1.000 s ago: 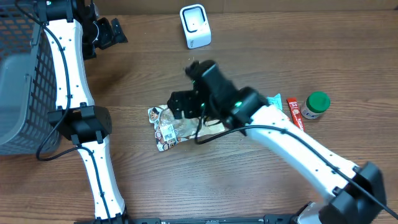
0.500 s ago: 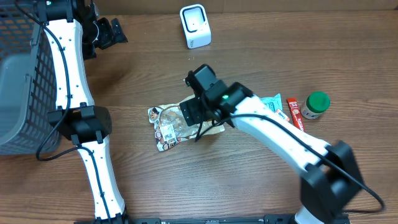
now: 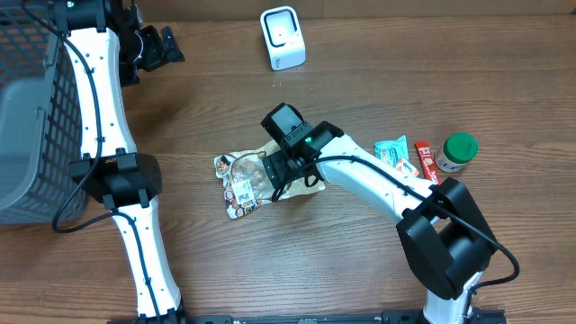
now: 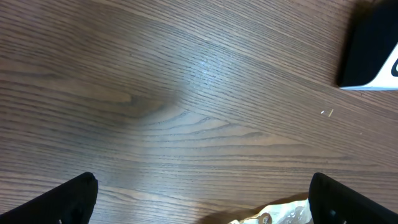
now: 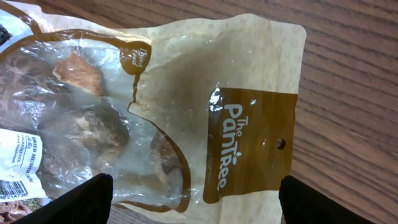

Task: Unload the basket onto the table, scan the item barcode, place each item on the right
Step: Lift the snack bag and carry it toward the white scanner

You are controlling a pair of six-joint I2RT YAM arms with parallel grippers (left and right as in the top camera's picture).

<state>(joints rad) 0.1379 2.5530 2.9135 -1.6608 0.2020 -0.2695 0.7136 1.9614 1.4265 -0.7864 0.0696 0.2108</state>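
Observation:
The item is a brown and clear snack pouch (image 3: 243,183) lying flat on the wooden table. It fills the right wrist view (image 5: 186,106), with a white barcode label (image 5: 15,165) at its lower left. My right gripper (image 3: 286,168) hangs over the pouch's right half, open, and its two dark fingertips (image 5: 81,202) stand one over the pouch and one at its edge, with nothing gripped. My left gripper (image 3: 153,49) is far back at the left, open and empty (image 4: 202,202). A white scanner (image 3: 283,38) stands at the back centre, and its edge shows in the left wrist view (image 4: 373,50).
A grey mesh basket (image 3: 27,117) sits at the left edge. To the right lie a teal packet (image 3: 396,153), a red stick packet (image 3: 426,162) and a green-capped bottle (image 3: 457,151). A corner of the pouch (image 4: 273,214) shows in the left wrist view.
My right arm has swung round and lowered its gripper onto the right side of the pouch, jaws narrowing slightly. The pouch and the left arm have not moved.

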